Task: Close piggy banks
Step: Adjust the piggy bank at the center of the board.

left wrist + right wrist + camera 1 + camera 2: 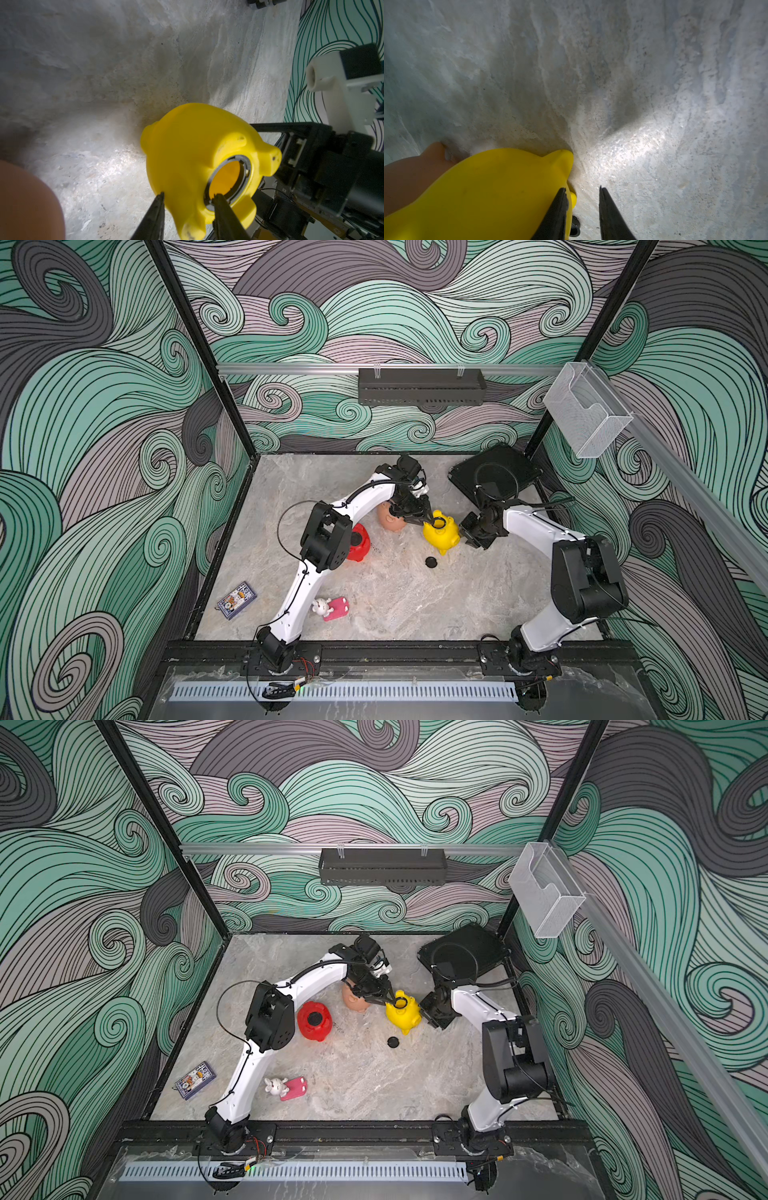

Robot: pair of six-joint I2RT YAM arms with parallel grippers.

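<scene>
At the middle of the marble-look table (415, 605), the yellow piggy bank (197, 135) lies tipped so that its round belly hole (225, 180) faces upward, unplugged. The left gripper (188, 196) straddles the hole's rim, with one finger outside on the body and one at the hole's edge. Whether it pinches the wall or only rests there cannot be told. The right gripper (580, 189) is spread, with bare table showing between its fingers. One finger sits against the pig's side, as if bracing it. A loose black plug (431, 562) lies on the table near the yellow pig, apart from it.

The likely trouble is rolling. The pig is round and seems braced on one side only, so a finger levering at the rim could make it spin or skid. It might then bump the peach-pink piggy bank (388, 520) nearby, or move further from the plug.

The peach-pink pig is largely covered by the left gripper in both top views, so its hole is unseen. The red piggy bank (314, 1021) shows a dark disc in its belly, seemingly a fitted plug, though this is too small to confirm.
</scene>
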